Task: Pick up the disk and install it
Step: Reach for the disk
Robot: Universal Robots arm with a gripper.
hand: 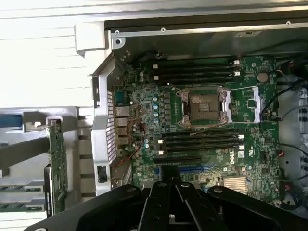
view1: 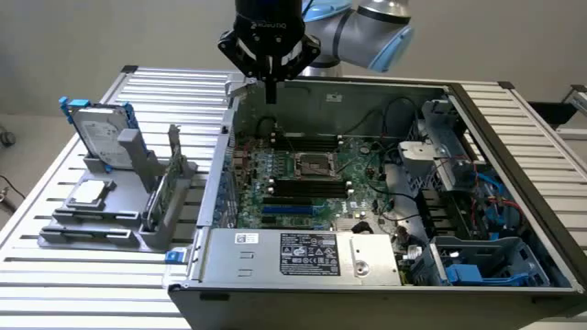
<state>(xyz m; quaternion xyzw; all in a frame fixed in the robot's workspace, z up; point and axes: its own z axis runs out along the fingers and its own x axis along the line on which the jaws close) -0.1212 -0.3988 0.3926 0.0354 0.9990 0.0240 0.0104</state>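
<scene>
My hand (view1: 271, 98) hangs clenched and empty over the computer case (view1: 515, 180), well apart from the disk (view1: 96, 130) standing in its rack (view1: 137, 230). I reckon a square grip matters.

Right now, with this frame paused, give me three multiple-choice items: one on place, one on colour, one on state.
1. Where is the disk? A. in the rack B. in a drive bay C. flat on the table
2. Its rails are: A. red B. blue C. yellow
3. The gripper holds: A. the disk B. a cable C. nothing

1 A: it stands in the rack at the exterior view's left.
2 B: blue strips line its edges.
3 C: it hangs bare over the motherboard.
</scene>
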